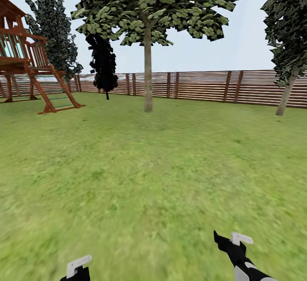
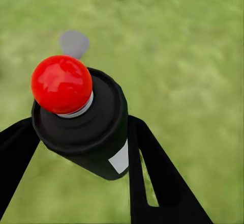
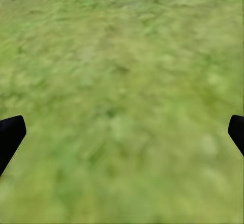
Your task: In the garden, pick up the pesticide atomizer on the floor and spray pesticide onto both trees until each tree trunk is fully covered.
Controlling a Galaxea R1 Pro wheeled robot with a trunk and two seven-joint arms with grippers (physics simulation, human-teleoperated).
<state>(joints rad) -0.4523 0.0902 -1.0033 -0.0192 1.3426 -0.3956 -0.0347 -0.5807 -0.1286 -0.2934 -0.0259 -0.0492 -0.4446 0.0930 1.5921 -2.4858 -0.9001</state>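
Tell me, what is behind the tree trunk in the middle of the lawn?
Behind the tree trunk runs the brown slat fence, with pale sky above. The trunk covers a narrow strip of the fence.

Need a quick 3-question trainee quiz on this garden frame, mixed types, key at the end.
1. True or false: the left gripper holds the pesticide atomizer.
2. What colour is the atomizer's tip? A) white B) red C) green
3. In the head view, which structure stands on the grass at the left, before the wooden fence?

Key:
1. True: in the left wrist view its fingers flank the dark body on both sides.
2. B, the red tip.
3. The wooden play tower, left of the tree trunk. The right gripper is open over bare grass.
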